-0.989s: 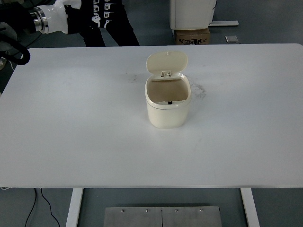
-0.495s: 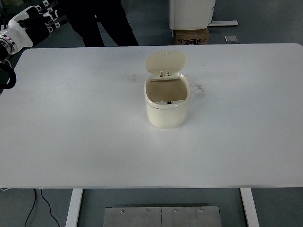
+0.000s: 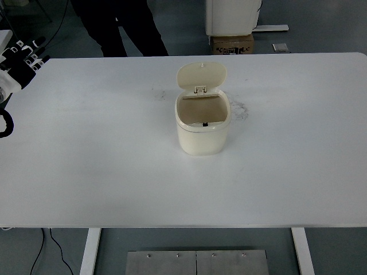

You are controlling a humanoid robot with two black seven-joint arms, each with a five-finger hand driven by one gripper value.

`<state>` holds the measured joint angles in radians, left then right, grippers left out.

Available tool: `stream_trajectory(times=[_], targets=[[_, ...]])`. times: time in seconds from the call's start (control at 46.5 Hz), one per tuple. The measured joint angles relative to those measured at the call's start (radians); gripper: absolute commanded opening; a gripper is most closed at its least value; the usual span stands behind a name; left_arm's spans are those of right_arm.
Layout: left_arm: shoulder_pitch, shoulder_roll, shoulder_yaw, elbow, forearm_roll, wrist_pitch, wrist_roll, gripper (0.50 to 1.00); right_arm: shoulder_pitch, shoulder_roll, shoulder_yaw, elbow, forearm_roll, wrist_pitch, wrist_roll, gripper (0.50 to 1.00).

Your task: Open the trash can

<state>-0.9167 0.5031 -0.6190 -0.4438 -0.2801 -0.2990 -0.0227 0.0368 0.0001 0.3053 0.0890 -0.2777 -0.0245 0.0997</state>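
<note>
The trash can (image 3: 202,127) stands upright at mid-counter (image 3: 103,172), its lid (image 3: 201,75) raised at the rear. My left hand (image 3: 22,59) sits at the counter's far-left corner, well apart, fingers spread, holding nothing.

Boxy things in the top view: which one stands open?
The cream trash can on the table, its lid flipped up; the cardboard box on the floor beyond is shut.

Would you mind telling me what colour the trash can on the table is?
The trash can is cream, its raised lid the same, seen in the top view.
</note>
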Motion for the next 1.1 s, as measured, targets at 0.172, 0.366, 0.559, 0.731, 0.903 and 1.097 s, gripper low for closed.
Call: stream_trajectory(times=[0.172, 0.366, 0.559, 0.731, 0.903, 1.097], targets=[[0.035, 0.0, -0.002, 0.004, -0.002, -0.005, -0.03, 1.0, 0.0, 0.0, 0.0, 0.0, 0.0, 0.0, 0.0, 0.991], [0.045, -0.001, -0.016, 0.004, -0.002, -0.013, -0.083, 1.0, 0.0, 0.0, 0.0, 0.0, 0.0, 0.0, 0.0, 0.991], [0.045, -0.013, -0.019, 0.035, -0.002, -0.02, -0.118, 1.0, 0.0, 0.0, 0.0, 0.0, 0.0, 0.0, 0.0, 0.991], [0.056, -0.047, -0.02, 0.09, -0.001, -0.099, -0.136, 1.0, 0.0, 0.0, 0.0, 0.0, 0.0, 0.0, 0.0, 0.991], [0.081, -0.106, -0.036, 0.141, -0.004, -0.167, -0.206, 1.0, 0.0, 0.0, 0.0, 0.0, 0.0, 0.0, 0.0, 0.991], [0.135, -0.146, -0.065, 0.145, -0.027, -0.169, -0.258, 1.0, 0.0, 0.0, 0.0, 0.0, 0.0, 0.0, 0.0, 0.991]])
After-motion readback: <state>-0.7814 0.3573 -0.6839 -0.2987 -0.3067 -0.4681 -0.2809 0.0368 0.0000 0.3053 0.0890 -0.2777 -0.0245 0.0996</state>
